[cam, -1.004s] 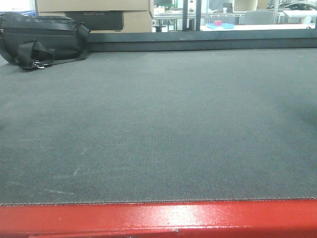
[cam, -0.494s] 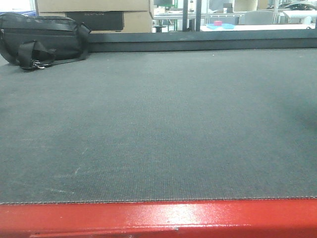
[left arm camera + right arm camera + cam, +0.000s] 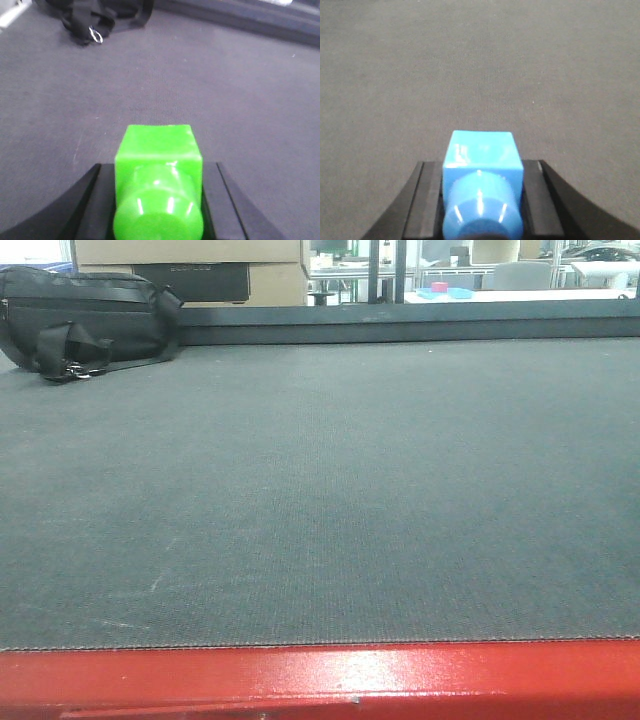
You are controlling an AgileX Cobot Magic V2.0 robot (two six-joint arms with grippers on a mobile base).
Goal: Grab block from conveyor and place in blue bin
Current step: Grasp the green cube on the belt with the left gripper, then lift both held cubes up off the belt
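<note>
The left pincer (image 3: 159, 170) is pressed together on a bright green glossy plastic block (image 3: 159, 147). Its black fingers (image 3: 97, 200) lie flush against both sides of the cube, and a rounded green stub points back towards the camera. The right pincer (image 3: 482, 167) pinches a light blue glossy plastic block (image 3: 482, 150) of the same shape in the same way. Each block sits squarely between its fingers, held above the dark grey woven-textured conveyor (image 3: 320, 490), with bare belt stretching away beyond it.

In the front view, a dim shadow that lay on the belt's right edge a second ago has faded out. Everything else is as it was. My reading is that something out of shot on the right, probably an arm, has drawn away from the belt. No loose block shows on the surface, so the grabbing looks done and the carry to the blue bin is what remains.

The bin does not appear in any view. A small light blue tray (image 3: 445, 292) sits far off beyond the belt, but I cannot tell whether that is it. A black fabric bag (image 3: 90, 315) rests at the far left edge, in front of brown cardboard boxes (image 3: 190, 265). The glossy red-painted metal frame (image 3: 320, 680) runs along the near side.
</note>
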